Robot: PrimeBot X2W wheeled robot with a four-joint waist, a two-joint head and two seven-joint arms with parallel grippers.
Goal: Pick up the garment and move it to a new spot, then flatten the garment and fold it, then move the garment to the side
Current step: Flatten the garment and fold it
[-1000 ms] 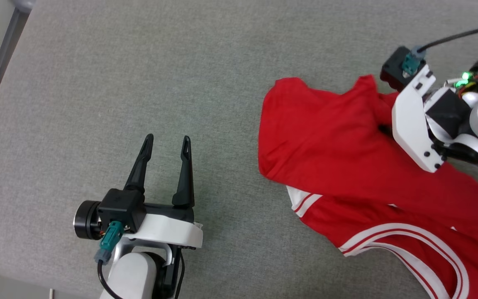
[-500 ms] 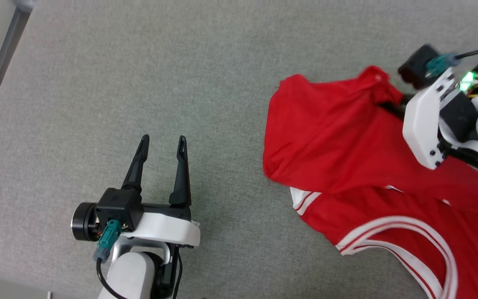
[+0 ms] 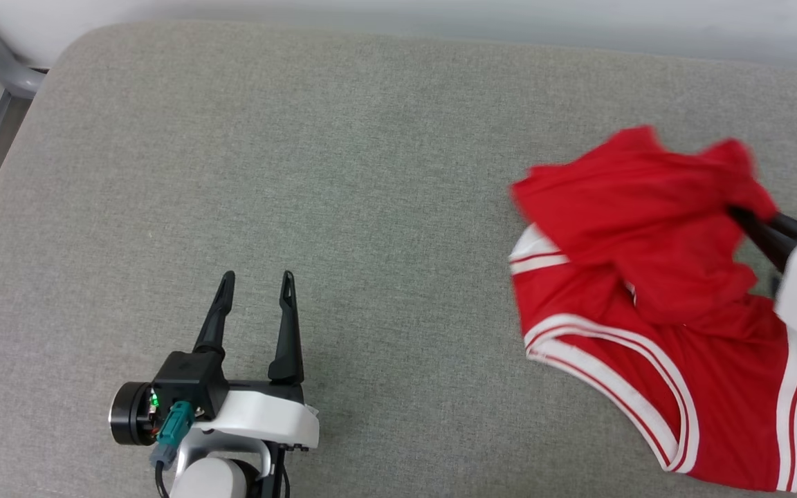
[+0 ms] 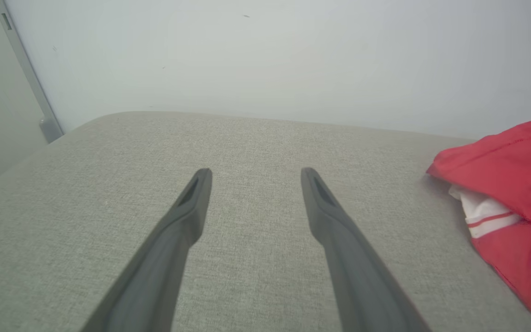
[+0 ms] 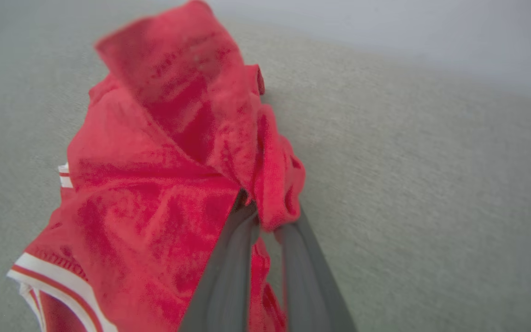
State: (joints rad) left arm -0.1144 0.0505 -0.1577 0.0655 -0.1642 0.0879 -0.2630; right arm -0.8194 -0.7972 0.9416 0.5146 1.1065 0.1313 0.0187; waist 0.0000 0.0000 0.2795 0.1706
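Soft, even, bright light; faint shadows; motion blur across the garment (image 5: 164,152).

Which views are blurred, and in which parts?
Head view: the shirt and the right tool are smeared by motion, while the left tool is sharp. Right wrist view: shirt and cushion are soft all over. Left wrist view: mostly sharp, even light, no glare.

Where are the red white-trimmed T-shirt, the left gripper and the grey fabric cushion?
red white-trimmed T-shirt (image 3: 647,221): head view, on its bunched red body.
left gripper (image 3: 258,278): head view, midway between its open jaws' tips.
grey fabric cushion (image 3: 301,138): head view, bare top surface.
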